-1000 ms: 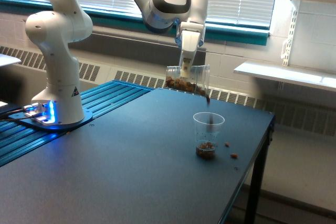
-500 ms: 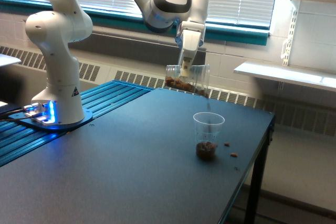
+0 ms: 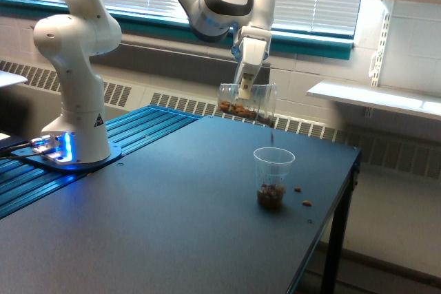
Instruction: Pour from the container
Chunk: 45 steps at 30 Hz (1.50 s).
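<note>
Gripper (image 3: 245, 89) holding tipped container (image 3: 249, 103), brown pieces inside, above tapered cup (image 3: 273, 178)

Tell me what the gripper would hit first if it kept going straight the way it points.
Likely not the dark tabletop, as it points about level; the gripper holds the tilted container, and depth is uncertain.
</note>
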Tool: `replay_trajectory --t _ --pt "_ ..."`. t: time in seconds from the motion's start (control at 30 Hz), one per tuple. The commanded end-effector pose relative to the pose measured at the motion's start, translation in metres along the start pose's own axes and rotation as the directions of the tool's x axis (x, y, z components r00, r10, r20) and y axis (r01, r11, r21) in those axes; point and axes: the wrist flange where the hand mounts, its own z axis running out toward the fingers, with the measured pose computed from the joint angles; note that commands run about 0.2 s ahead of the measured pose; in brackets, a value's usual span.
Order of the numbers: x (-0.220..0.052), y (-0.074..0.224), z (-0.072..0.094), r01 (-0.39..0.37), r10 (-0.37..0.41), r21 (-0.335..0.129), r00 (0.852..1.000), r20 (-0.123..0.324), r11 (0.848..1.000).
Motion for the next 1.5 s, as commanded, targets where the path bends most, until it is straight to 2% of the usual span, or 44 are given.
replay_trajectory --t 0.03,1.5 --pt "-0.0007 -0.0049 -0.0043 0.033 -0.033 -0.008 0.999 -0.004 0.999" --pt "0.0081 -0.005 -0.0132 0.112 -0.112 -0.07 0.994 0.006 0.991"
